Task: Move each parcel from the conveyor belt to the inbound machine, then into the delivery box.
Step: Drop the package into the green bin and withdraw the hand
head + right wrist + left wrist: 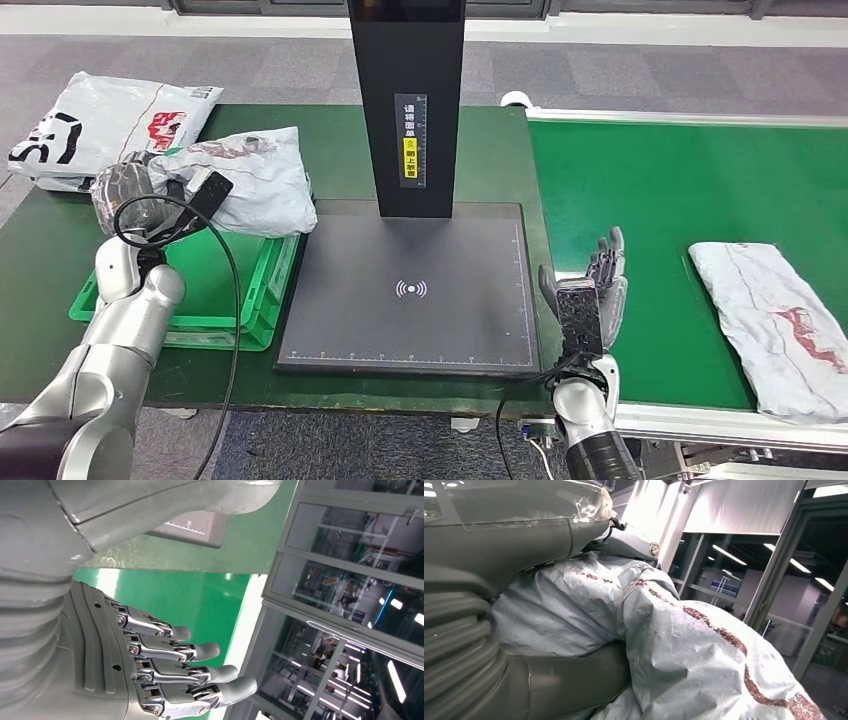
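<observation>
Grey carpet surrounds a green desk (470, 150) that carries the inbound machine (410, 290), a dark scan plate with a black post, and beside it a green delivery box (255, 300). In the head view, the left robot hand (150, 195) grasps a crumpled grey parcel (255, 180) that hangs over the far end of the box, above its rim. A second parcel (775, 320) lies flat on the green conveyor belt (650, 200), well to the right of the open right robot hand (592, 295), whose straight fingers stand upright between the machine and the belt. Another bag (100, 125) rests on the desk beyond the box.

Seen from the left wrist, the thumb (574, 677) and the cover clamp the grey parcel's wrinkled film, its red print running across the bulge.

Seen from the right wrist, the fingers (200, 672) are extended and slightly apart, touching nothing, with green belt behind them.

The step in hand looks like dropping the held parcel into the box. Doing it well means bringing the bag over the box's middle and lowering it before letting go, since much of its bulk sits over the far rim and could slide out.
</observation>
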